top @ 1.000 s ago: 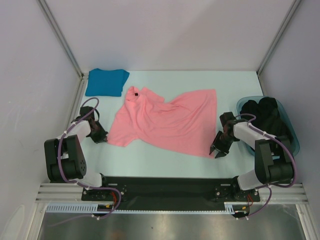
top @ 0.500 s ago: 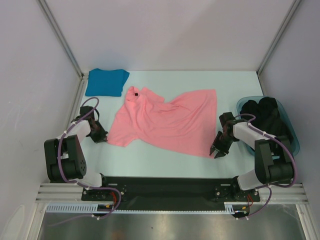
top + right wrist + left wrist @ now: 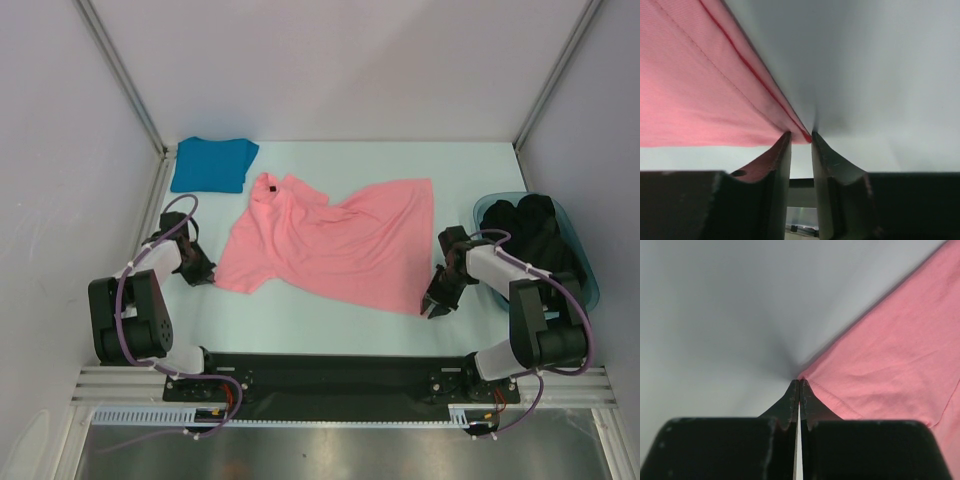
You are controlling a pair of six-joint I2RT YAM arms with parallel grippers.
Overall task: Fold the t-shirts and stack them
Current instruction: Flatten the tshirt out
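A salmon pink t-shirt [image 3: 330, 245] lies spread and rumpled across the middle of the table. A teal-blue t-shirt [image 3: 212, 165] sits folded at the back left corner. My left gripper [image 3: 205, 272] is at the pink shirt's near left corner. In the left wrist view this gripper [image 3: 799, 381] is shut, with the corner of the pink fabric [image 3: 890, 355] pinched at its very tips. My right gripper [image 3: 432, 308] is at the shirt's near right corner. Its jaws [image 3: 801, 134] stand narrowly apart with the pink hem [image 3: 690, 90] corner between the tips.
A translucent teal tub [image 3: 596, 285] holding dark clothes [image 3: 525, 225] stands at the right edge, close behind my right arm. Metal frame posts rise at both back corners. Bare table shows behind the pink shirt and along the front edge.
My right gripper has narrowed its jaws around the pink shirt's near right corner and shifted slightly toward it. The left gripper and both shirts have not moved.
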